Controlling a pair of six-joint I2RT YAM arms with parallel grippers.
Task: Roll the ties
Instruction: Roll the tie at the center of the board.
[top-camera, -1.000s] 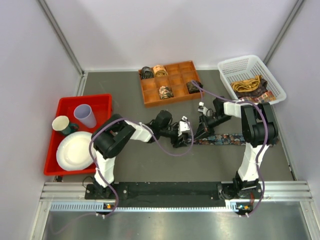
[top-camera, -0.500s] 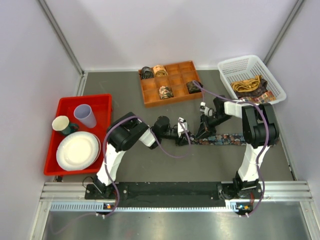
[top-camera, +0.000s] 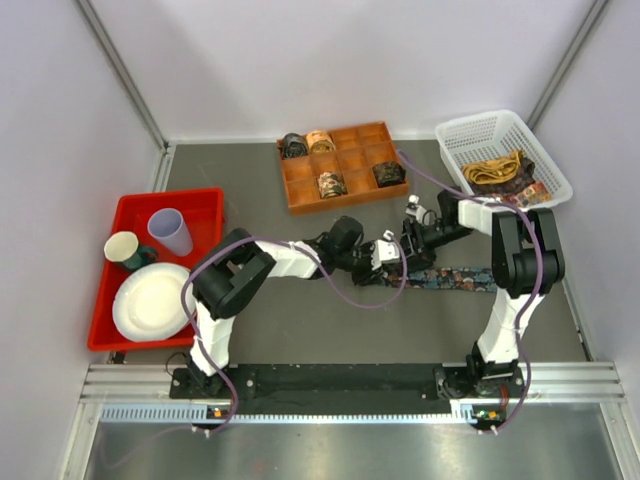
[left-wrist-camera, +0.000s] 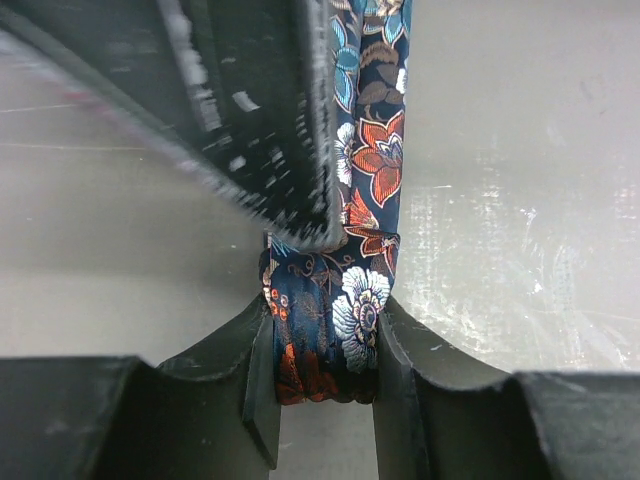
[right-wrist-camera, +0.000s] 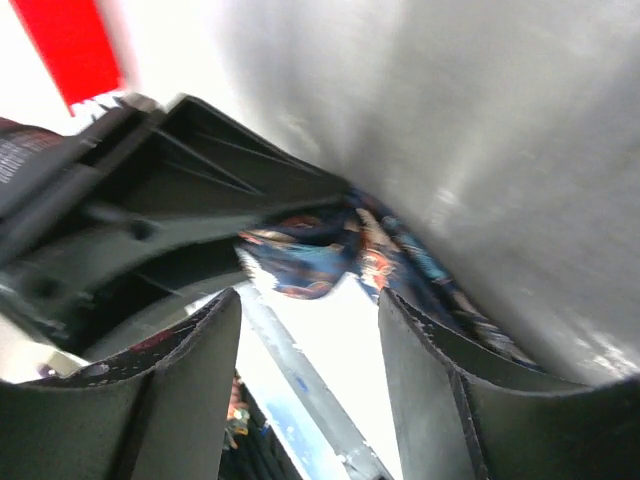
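Observation:
A dark floral tie (top-camera: 455, 278) with blue and red lies flat on the grey table, running right from both grippers. Its rolled near end (left-wrist-camera: 325, 335) sits pinched between the fingers of my left gripper (left-wrist-camera: 322, 350), which is shut on it. In the top view my left gripper (top-camera: 388, 258) meets my right gripper (top-camera: 408, 243) at the tie's left end. My right gripper (right-wrist-camera: 310, 330) stands open with nothing between its fingers. The tie (right-wrist-camera: 315, 255) shows blurred just beyond them. One right finger (left-wrist-camera: 250, 110) hangs over the tie in the left wrist view.
An orange compartment tray (top-camera: 350, 165) at the back holds several rolled ties (top-camera: 331, 184). A white basket (top-camera: 470, 135) at the back right holds loose ties (top-camera: 500, 172). A red bin (top-camera: 200, 205) on the left carries cups and a plate (top-camera: 152, 300).
My right gripper has opened and let go of the tie. My left gripper has closed on the tie's rolled end.

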